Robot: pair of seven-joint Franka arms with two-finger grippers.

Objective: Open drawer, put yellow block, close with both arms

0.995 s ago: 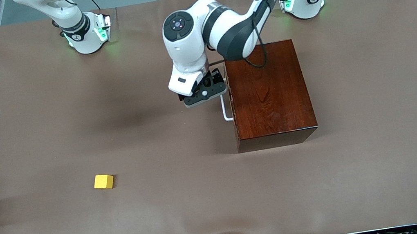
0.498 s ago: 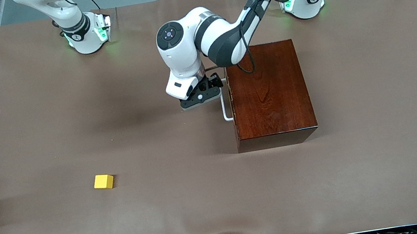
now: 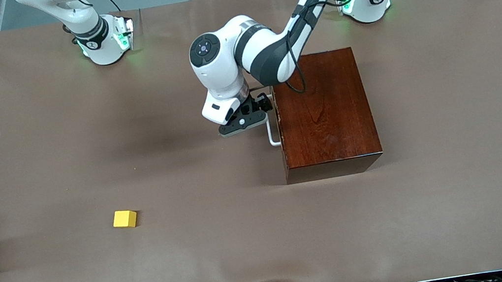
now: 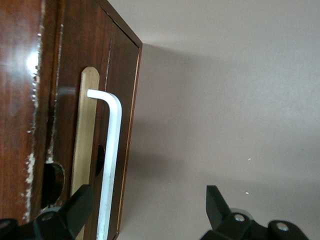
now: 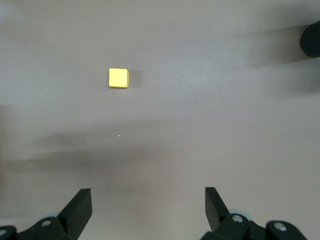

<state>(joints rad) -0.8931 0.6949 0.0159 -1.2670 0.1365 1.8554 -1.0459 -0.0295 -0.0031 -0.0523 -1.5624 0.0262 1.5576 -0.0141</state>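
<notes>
At the drawer's front, the left gripper (image 4: pixel 145 210) is held with its fingers spread wide, coming down still above the white handle, touching neither it nor the drawer (image 4: pixel 120 100) face. Around it, the drawer is seen shut in the dark box (image 3: pixel 324 112). Off at the right arm's end, the right gripper (image 5: pixel 147 210) is held wide above bare bench (image 3: pixel 461 179), waiting. At about eight o'clock from the box, well apart, the yellow block (image 3: pixel 124 219) is found on the bench.
</notes>
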